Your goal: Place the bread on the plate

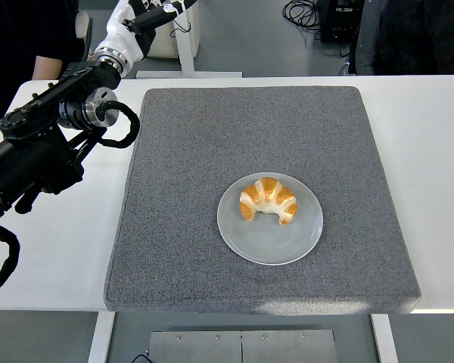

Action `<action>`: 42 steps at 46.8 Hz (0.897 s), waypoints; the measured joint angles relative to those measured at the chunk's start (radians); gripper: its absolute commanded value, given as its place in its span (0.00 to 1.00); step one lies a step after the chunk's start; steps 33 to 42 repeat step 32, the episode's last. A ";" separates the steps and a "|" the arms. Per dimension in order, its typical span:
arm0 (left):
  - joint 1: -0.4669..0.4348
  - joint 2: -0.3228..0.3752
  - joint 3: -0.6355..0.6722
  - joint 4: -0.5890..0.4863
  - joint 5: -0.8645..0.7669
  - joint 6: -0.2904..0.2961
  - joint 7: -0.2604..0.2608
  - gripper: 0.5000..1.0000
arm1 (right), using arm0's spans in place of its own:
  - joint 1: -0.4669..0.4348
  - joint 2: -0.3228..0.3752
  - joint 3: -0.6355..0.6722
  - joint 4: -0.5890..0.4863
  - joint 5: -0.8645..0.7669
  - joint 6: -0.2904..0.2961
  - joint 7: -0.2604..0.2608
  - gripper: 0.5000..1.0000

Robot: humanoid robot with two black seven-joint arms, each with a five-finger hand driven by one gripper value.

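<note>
A golden croissant lies on the upper half of a round grey plate, which sits on the grey mat a little right of the middle. My left arm rises along the table's far left corner. Its white left hand is held high at the picture's top edge, far from the plate, with the fingers relaxed and nothing in them. The right arm does not show.
The mat covers most of the white table. A person in dark clothes stands at the top left and another at the top right. A white stand and cables lie beyond the table.
</note>
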State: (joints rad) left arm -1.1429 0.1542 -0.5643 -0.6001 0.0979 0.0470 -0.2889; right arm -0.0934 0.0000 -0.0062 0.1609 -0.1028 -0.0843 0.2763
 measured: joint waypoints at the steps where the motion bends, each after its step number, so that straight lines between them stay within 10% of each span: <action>1: 0.005 0.001 -0.014 0.009 0.000 -0.008 0.000 0.95 | 0.000 0.000 0.000 0.000 0.000 0.000 0.000 1.00; 42: 0.086 -0.009 -0.037 0.048 0.002 -0.036 -0.010 0.95 | 0.000 0.000 -0.001 0.000 0.000 0.000 0.000 1.00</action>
